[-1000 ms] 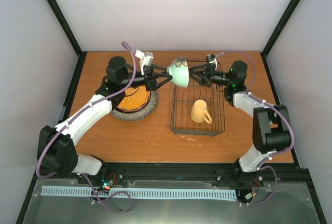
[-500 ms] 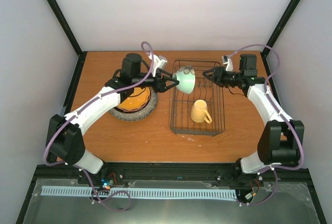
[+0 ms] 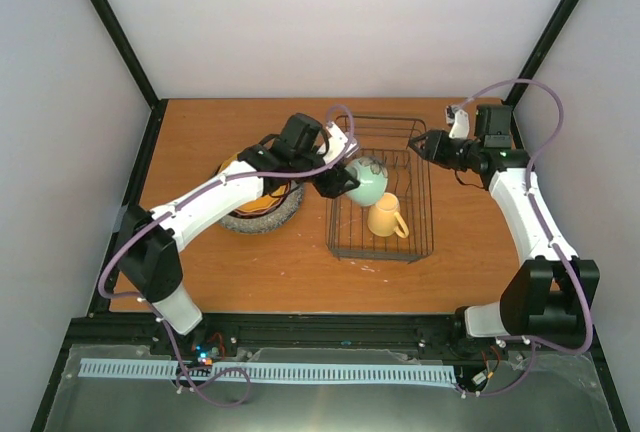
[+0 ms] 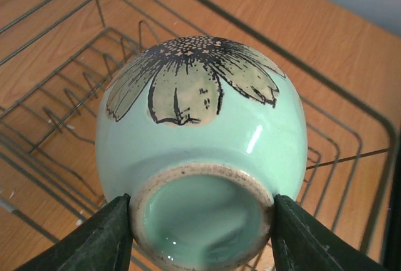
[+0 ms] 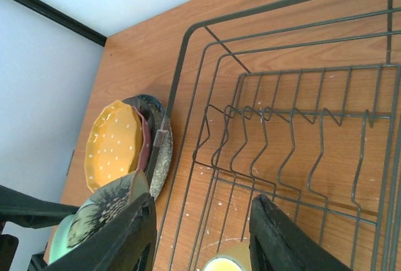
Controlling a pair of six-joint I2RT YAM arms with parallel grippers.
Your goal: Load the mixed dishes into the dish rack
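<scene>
Overhead view: rack (image 3: 421,248) sits on the desk (image 3: 190,282) right of centre, its long axis running near edge to far edge. Left fingers (image 3: 337,184) hold the green bowl (image 3: 370,180) over the rack's left side, far half; contact with the wires cannot be told. Mug (image 3: 386,215) lies in the rack just nearward of the bowl. Plates (image 3: 256,208) are stacked on the desk left of the rack. Right fingers (image 3: 420,148) hover at the rack's far right corner, holding nothing. Left wrist view: fingers (image 4: 100,241) clamp the bowl (image 4: 200,127) by its foot ring, so its axis runs straight away from them, mouth toward the rack wires (image 4: 56,101) beyond. Right wrist view: fingers (image 5: 122,239) part-open, rack wires and the mug's rim between them; orange dotted plate (image 5: 113,142) tops the stack. Judgement: the left arm places the bowl, and the mug crowds the nearward side.
</scene>
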